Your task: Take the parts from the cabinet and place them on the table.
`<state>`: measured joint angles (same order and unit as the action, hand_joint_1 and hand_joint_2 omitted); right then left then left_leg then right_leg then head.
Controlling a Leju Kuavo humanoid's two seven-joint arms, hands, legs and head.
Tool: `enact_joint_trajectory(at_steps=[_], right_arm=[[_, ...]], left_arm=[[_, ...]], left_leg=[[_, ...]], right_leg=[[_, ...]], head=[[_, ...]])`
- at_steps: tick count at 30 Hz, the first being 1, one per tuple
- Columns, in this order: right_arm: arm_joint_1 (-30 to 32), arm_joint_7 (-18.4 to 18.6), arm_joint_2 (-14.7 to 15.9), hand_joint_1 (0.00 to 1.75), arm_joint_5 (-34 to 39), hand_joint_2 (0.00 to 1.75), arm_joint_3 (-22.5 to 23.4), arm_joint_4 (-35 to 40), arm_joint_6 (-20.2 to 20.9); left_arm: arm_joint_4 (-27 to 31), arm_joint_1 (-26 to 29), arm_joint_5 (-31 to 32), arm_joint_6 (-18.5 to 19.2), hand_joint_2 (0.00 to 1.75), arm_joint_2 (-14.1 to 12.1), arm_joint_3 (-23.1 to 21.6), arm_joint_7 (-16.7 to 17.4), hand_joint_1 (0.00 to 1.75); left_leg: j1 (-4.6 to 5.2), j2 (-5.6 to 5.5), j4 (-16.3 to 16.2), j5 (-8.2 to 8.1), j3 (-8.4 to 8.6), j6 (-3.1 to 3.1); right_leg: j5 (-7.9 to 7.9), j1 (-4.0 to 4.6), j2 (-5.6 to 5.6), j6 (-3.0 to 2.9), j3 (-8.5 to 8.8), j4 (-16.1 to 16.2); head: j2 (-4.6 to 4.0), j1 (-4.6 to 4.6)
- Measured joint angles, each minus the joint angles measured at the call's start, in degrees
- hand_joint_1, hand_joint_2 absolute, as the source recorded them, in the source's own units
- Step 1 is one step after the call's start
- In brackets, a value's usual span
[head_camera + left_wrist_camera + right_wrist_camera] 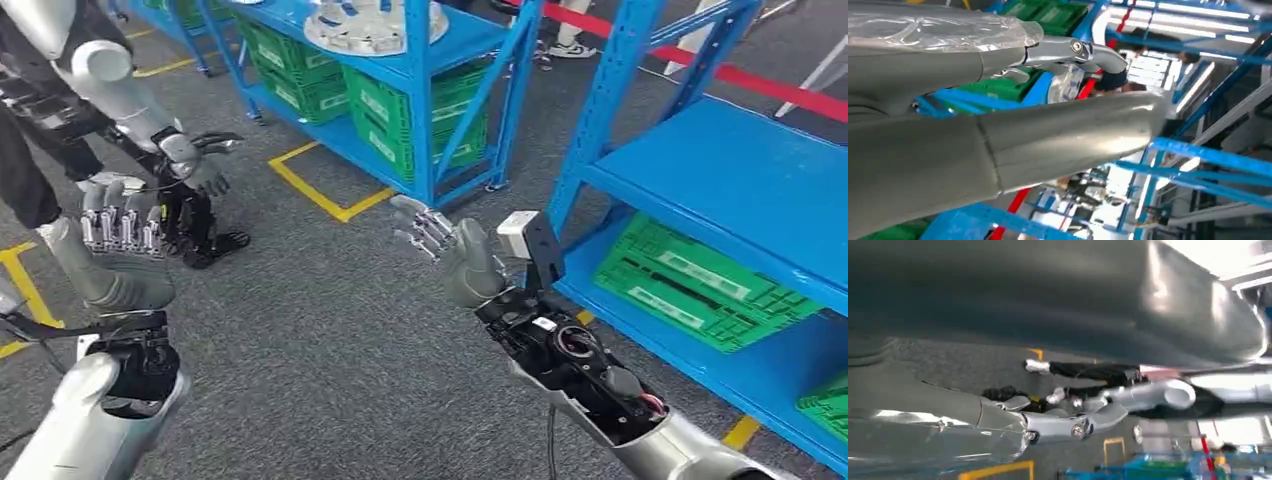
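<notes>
Pale round parts point(368, 24) lie on the top shelf of a blue cabinet rack point(425, 110) at the far middle, well beyond both hands. My left hand point(118, 240) is raised at the near left with its fingers upright and apart, holding nothing. My right hand point(448, 248) reaches forward over the grey floor in the middle, fingers spread and empty. In the left wrist view my left hand point(998, 145) stretches across in front of blue rack beams and green crates point(1048, 15). My right hand point(1058, 425) shows extended fingers over the floor.
A second blue rack point(720, 160) stands close on the right, with green crates point(700, 285) on its low shelf. Another robot's silver arm and hand point(195, 160) reach in at the upper left. Yellow floor lines point(320, 190) mark the floor, and a red strip point(760, 85) hangs above it.
</notes>
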<state>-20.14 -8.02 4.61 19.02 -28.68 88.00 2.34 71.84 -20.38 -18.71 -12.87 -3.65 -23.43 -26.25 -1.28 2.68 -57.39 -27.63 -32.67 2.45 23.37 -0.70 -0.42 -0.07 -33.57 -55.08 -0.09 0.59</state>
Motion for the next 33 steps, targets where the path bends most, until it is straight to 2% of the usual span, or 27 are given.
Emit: enact_joint_trajectory(at_steps=[1,2,3,4,5,6,8,9,10,13,14,15,16,17,18,19,20,21,22,23,24,25,28,29,30,31,33], right_arm=[[-0.1,0.0,0.0,0.0,0.0,0.0,0.0,0.0,0.0],[0.1,0.0,0.0,0.0,0.0,0.0,-0.1,0.0,0.0],[0.2,0.1,0.0,0.0,0.0,0.0,-0.1,0.0,0.0],[0.3,0.1,0.0,0.0,0.0,0.0,-0.1,0.0,-0.1],[0.4,0.1,0.0,0.0,0.0,0.0,-0.1,0.0,-0.1],[0.4,0.1,0.0,0.0,0.0,0.0,-0.1,0.0,-0.2],[0.4,0.1,0.0,0.0,0.0,0.0,-0.1,0.0,-0.4],[0.3,0.1,0.0,0.0,0.0,0.0,-0.1,0.0,-0.4],[0.3,0.1,0.0,0.0,0.0,0.0,-0.1,0.0,-0.5],[0.3,0.1,0.0,0.0,0.0,0.0,-0.2,0.0,-0.6],[0.3,0.1,0.0,0.0,0.0,0.0,-0.1,0.0,-0.7],[0.3,0.1,0.0,0.0,0.0,0.0,-0.1,0.0,-0.7],[0.3,0.2,0.0,0.0,0.0,0.0,-0.1,0.0,-0.7],[0.2,0.2,0.0,0.0,0.0,0.0,-0.2,0.0,-0.7],[0.3,0.2,0.0,0.0,0.0,0.0,-0.2,0.0,-0.7],[0.4,0.2,0.0,0.0,0.0,0.0,-0.2,0.0,-0.7],[0.4,0.2,0.0,0.0,0.0,0.0,-0.2,0.0,-0.7],[0.4,0.2,0.0,0.0,0.0,0.0,-0.2,0.0,-0.7],[0.4,0.2,0.0,0.0,0.0,0.0,-0.2,0.0,-0.7],[0.4,0.2,0.0,0.0,0.0,0.0,-0.2,0.0,-0.7],[0.4,0.2,0.0,0.0,0.0,0.0,-0.2,0.0,-0.9],[0.3,0.2,0.0,0.0,0.0,0.0,-0.3,0.0,-1.2],[0.5,0.2,0.1,0.0,-0.1,0.0,-0.3,0.0,-1.9],[0.5,0.0,0.1,0.0,-0.4,0.0,-0.3,0.1,-2.4],[0.5,-0.4,0.1,0.0,-1.1,0.0,-0.2,0.3,-3.0],[0.5,-0.5,0.1,0.0,-1.4,0.0,-0.2,0.4,-3.5],[0.8,-0.8,0.1,0.0,-2.2,0.0,-0.2,0.4,-4.3]], left_arm=[[0.0,0.0,0.0,0.0,0.0,0.0,0.0,0.0,0.0],[0.0,0.1,-0.1,0.0,0.0,0.0,0.0,0.1,0.0],[0.0,0.3,-0.1,-0.2,0.0,-0.1,0.0,0.1,0.0],[0.0,0.6,-0.2,-0.2,0.0,-0.1,0.0,0.1,0.0],[0.0,0.7,-0.3,-0.2,0.0,-0.1,0.0,0.2,0.0],[0.0,0.8,-0.3,-0.2,0.0,-0.1,0.0,0.2,0.0],[0.0,0.7,-0.3,-0.2,0.0,-0.1,0.0,0.2,0.0],[0.0,0.6,-0.3,-0.2,0.0,-0.1,0.0,0.2,0.0],[0.0,0.6,-0.3,-0.2,0.0,-0.1,0.0,0.2,0.0],[0.0,0.6,-0.5,-0.2,0.0,-0.1,0.0,0.1,0.0],[0.0,0.5,-0.5,-0.2,0.0,0.0,0.0,0.0,0.0],[0.0,0.5,-0.5,-0.2,0.0,0.1,0.0,0.0,0.0],[0.0,0.5,-0.5,-0.2,0.0,0.2,0.0,-0.1,0.0],[0.0,0.6,-0.5,-0.2,0.0,0.2,0.0,-0.1,0.0],[0.0,0.8,-0.5,-0.2,0.0,0.2,0.0,-0.1,0.0],[0.0,1.0,-0.5,-0.2,0.0,0.2,0.0,-0.1,0.0],[0.0,1.2,-0.5,-0.2,0.0,0.2,0.0,-0.1,0.0],[0.0,1.2,-0.5,-0.2,0.0,0.2,0.0,-0.1,0.0],[0.0,1.2,-0.5,-0.2,0.0,0.2,0.0,-0.1,0.0],[0.0,1.2,-0.5,-0.2,0.0,0.2,0.0,-0.1,0.0],[0.0,1.2,-0.5,0.0,0.0,0.2,0.0,-0.1,0.0],[0.0,1.1,-0.5,0.2,0.0,0.2,0.0,-0.2,0.0],[0.0,1.0,-0.6,0.5,0.0,0.3,0.0,-0.4,0.0],[0.0,0.9,-0.6,0.7,0.0,0.3,0.0,-0.6,0.0],[0.0,0.8,-0.6,0.7,0.0,0.3,0.0,-0.6,0.0],[0.0,0.7,-0.5,0.8,0.0,0.3,0.0,-0.9,0.0],[-0.1,0.7,-0.5,0.9,0.0,0.2,0.0,-1.1,0.0]], left_leg=[[0.02,-1.27,-4.8,-2.32,-2.41,-0.11],[0.21,-1.95,-10.5,-4.61,-5.36,-0.16],[0.31,-2.28,-15.3,-5.98,-8.02,-0.27],[0.38,-2.33,-17.3,-5.96,-9.52,-0.41],[0.45,-2.37,-16.6,-4.73,-9.6,-0.73],[0.53,-2.51,-13.1,-2.22,-8.34,-1.15],[0.73,-4.04,-2.0,3.27,-3.18,-2.05],[0.82,-5.98,1.7,3.67,-1.54,-2.45],[0.73,-5.41,2.3,3.65,-1.23,-2.15],[0.91,-4.25,2.6,3.71,-0.98,-2.64],[0.3,-3.46,3.2,4.03,-0.66,-2.96],[0.39,-3.15,3.5,4.06,-0.43,-3.17],[0.41,-2.88,3.5,4.05,-0.35,-3.34],[0.51,-2.29,3.5,3.99,-0.28,-3.42],[0.55,-1.75,3.5,3.94,-0.28,-3.46],[0.54,-1.22,3.4,3.88,-0.29,-3.48],[0.52,-0.74,3.4,3.79,-0.21,-3.37],[0.51,-0.3,3.4,3.65,-0.05,-3.22],[0.48,0.15,3.4,3.5,0.19,-3.06],[0.45,0.63,3.3,3.22,0.6,-2.8],[0.59,1.0,3.4,3.0,0.84,-2.52],[1.04,1.27,3.1,2.91,0.69,-2.29],[0.98,2.92,3.4,2.81,1.01,-1.65],[0.85,2.85,3.2,2.42,1.05,-1.18],[0.61,0.55,1.9,1.28,0.64,-0.86],[0.51,-1.24,-1.6,-0.79,-0.94,-0.76],[0.48,-2.31,-11.7,-5.03,-5.95,-0.58]], right_leg=[[-0.06,0.02,0.44,-0.33,-0.04,0.0],[-0.04,0.1,1.02,-0.54,-0.07,0.0],[-0.04,0.24,1.61,-0.61,-0.06,0.0],[-0.02,0.36,2.28,-0.65,-0.03,0.0],[-0.03,0.47,2.97,-0.65,0.02,0.0],[-0.03,0.55,3.68,-0.65,0.08,0.0],[-0.02,0.58,4.91,-0.64,0.3,0.0],[0.01,0.66,5.31,-0.53,0.18,0.0],[0.04,0.82,6.01,-0.3,-0.08,-0.2],[-0.14,0.46,7.16,0.6,-0.22,0.3],[0.2,0.58,6.77,0.85,-0.32,-0.2],[1.69,1.02,4.32,1.08,-0.91,-2.0],[3.74,0.96,2.75,1.22,-2.31,-5.2],[6.54,0.75,1.68,1.5,-4.85,-11.0],[8.6,0.53,1.13,1.69,-7.3,-16.2],[9.2,0.39,0.94,1.85,-8.73,-19.0],[8.35,0.23,0.84,1.97,-8.61,-18.6],[6.38,0.11,0.68,2.01,-7.19,-15.6],[3.71,0.09,0.27,1.97,-4.57,-10.7],[0.7,0.12,-0.72,1.85,-1.1,-4.0],[0.52,0.45,-3.24,1.72,0.78,0.1],[0.41,0.94,-2.9,1.07,0.86,0.6],[0.39,1.07,-1.05,0.28,0.46,0.4],[0.11,0.8,-0.56,-0.22,0.77,0.8],[-0.04,0.6,-0.02,-0.44,0.92,0.9],[-0.16,0.5,0.38,-0.8,0.85,0.9],[-0.22,0.52,1.46,-1.02,0.7,0.9]], head=[[0.0,-0.39],[0.0,-0.9],[0.0,-1.31],[0.0,-1.4],[0.0,-1.53],[0.0,-1.79],[0.0,-2.16],[0.0,-2.43],[0.0,-2.42],[0.0,-2.38],[0.0,-2.34],[0.0,-1.95],[0.0,-1.25],[0.0,-0.7],[0.0,-0.52],[0.0,-0.41],[0.0,-0.09],[0.0,0.28],[0.0,0.48],[0.0,0.59],[0.0,1.03],[0.0,1.03],[0.0,0.48],[0.0,0.46],[0.0,0.2],[0.0,-0.02],[0.0,-1.0]])
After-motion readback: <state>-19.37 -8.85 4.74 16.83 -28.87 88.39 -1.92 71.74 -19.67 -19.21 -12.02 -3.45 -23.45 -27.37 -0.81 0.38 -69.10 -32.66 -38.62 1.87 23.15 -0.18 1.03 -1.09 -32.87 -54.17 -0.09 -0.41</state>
